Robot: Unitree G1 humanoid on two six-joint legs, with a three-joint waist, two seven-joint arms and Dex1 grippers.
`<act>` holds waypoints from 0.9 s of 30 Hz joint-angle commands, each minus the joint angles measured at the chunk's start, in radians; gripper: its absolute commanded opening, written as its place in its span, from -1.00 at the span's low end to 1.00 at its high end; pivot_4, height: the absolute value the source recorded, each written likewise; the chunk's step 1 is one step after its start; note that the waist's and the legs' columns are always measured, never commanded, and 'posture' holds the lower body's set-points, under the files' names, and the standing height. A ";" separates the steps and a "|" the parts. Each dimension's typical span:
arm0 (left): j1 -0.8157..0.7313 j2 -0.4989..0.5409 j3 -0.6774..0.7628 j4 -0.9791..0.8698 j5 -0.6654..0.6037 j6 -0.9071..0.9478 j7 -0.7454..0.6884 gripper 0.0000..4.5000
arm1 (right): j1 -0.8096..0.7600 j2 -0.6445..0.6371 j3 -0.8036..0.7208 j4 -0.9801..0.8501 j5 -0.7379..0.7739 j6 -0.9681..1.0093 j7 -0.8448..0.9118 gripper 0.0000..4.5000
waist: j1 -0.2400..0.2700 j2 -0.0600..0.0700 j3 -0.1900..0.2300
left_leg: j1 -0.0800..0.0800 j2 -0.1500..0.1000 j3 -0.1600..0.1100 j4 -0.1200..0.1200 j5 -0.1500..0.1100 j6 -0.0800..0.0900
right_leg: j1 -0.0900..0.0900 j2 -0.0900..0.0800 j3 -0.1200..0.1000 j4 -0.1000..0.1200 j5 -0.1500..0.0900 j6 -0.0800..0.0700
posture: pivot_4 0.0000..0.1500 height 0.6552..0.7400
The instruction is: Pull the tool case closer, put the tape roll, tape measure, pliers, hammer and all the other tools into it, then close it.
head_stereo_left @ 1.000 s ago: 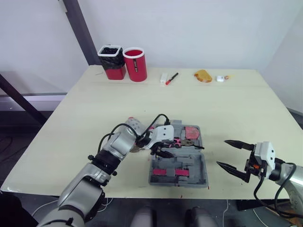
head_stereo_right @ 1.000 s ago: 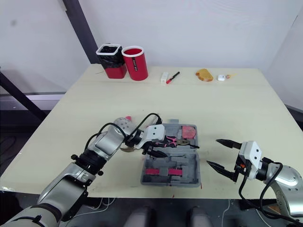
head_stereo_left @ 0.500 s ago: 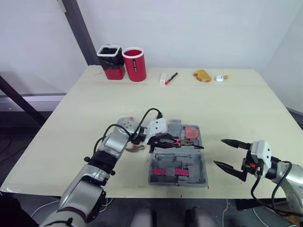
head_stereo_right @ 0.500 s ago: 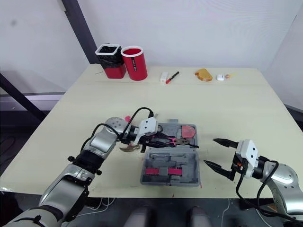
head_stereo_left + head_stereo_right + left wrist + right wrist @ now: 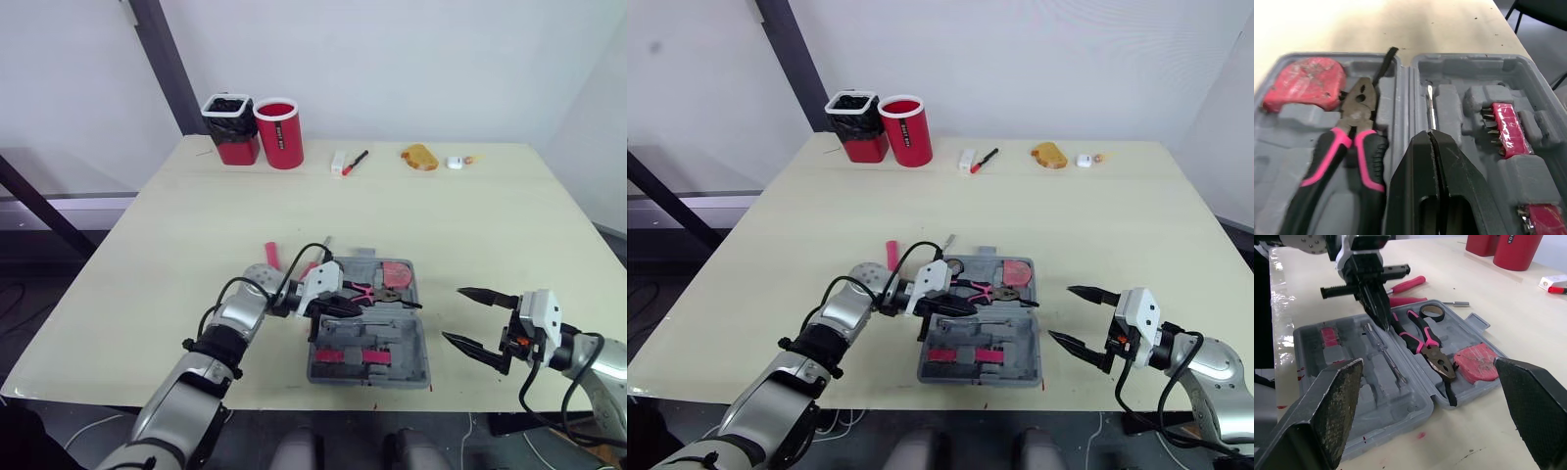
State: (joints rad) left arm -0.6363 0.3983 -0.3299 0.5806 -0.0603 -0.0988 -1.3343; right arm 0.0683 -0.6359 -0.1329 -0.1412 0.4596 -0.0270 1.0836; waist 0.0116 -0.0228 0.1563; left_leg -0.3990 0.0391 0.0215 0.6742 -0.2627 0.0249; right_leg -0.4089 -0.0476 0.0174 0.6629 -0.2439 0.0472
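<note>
Left claw [image 5: 1430, 133] closed over tool case [image 5: 400, 340]; pliers [image 5: 1353, 128] nose points right.

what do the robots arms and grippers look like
The left arm and right arm are silver-grey metal segments with black joints. The left gripper and right gripper each have a white boxy housing and two long, pointed black fingers. A black cable loops off each wrist.
</note>
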 commanded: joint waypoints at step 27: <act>0.068 -0.039 0.127 -0.073 -0.100 0.066 0.064 -0.99 | 0.022 0.026 -0.034 -0.018 0.025 -0.008 -0.041 1.00 | -0.002 0.004 -0.003 | 0.004 0.000 -0.002 0.001 0.000 0.000 | 0.006 0.001 0.000 -0.001 0.000 0.000 | 1.00 0.93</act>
State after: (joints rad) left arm -0.5698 0.3482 -0.2749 0.5949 -0.0805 -0.0567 -1.2756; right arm 0.0996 -0.6152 -0.1357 -0.1504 0.4748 -0.0264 1.0612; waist 0.0095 -0.0190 0.1535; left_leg -0.3954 0.0387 0.0192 0.6749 -0.2627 0.0249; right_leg -0.4037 -0.0471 0.0175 0.6624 -0.2440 0.0474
